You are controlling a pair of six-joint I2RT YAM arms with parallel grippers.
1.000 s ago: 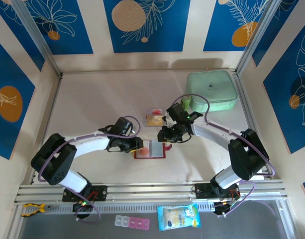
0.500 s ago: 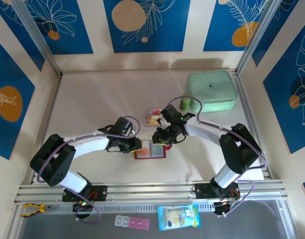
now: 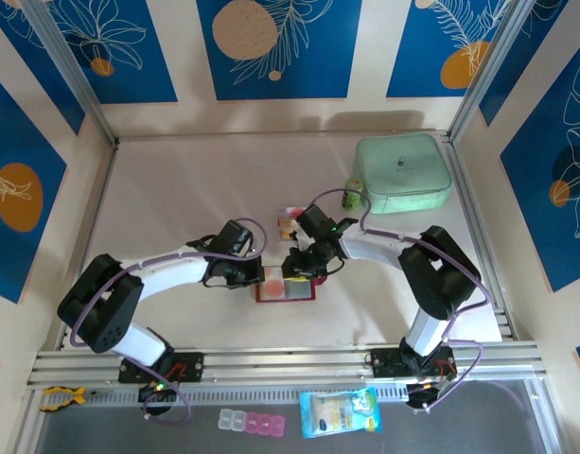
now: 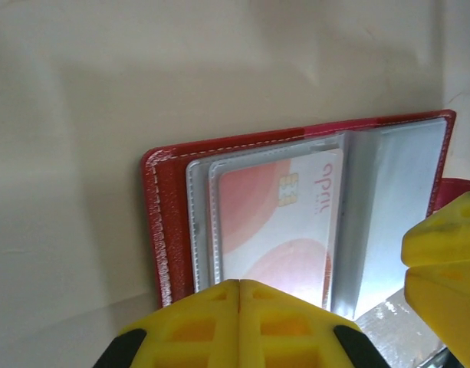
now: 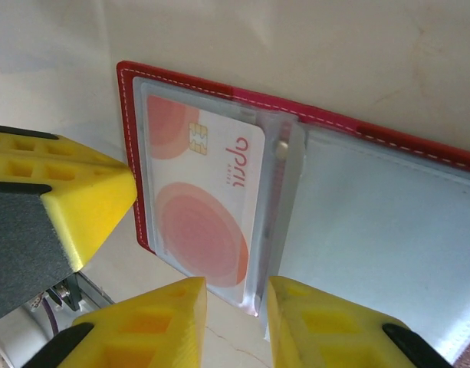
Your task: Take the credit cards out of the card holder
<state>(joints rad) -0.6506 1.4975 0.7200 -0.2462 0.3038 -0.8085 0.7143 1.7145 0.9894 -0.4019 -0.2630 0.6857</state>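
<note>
Open card holder [image 3: 291, 291] lying flat on the pale counter [image 3: 176, 189], in the near middle between the two arms. One red-and-white card [image 4: 273, 222] sits in the clear sleeve on its left half. The left fingers [image 4: 215, 318] are nearly closed, their tip over the holder's stitched red edge; whether they touch it cannot be told. The right fingers [image 5: 327, 326] stand a narrow gap apart, astride the sleeve's edge where the card's corner shows. The left fingers lie at the holder's outer red border, so little room is left on that side. Bare counter lies open to the left and on the far side. Loose credit cards [image 3: 289, 223] lie just beyond the holder, partly under the right arm. A mint-green case [image 3: 403, 172] sits well apart in the far right corner, near the frame rail. Against the view one second earlier, the right arm has folded inward, bringing its fingers leftward over the holder, while the holder and the left arm keep their places.
</note>
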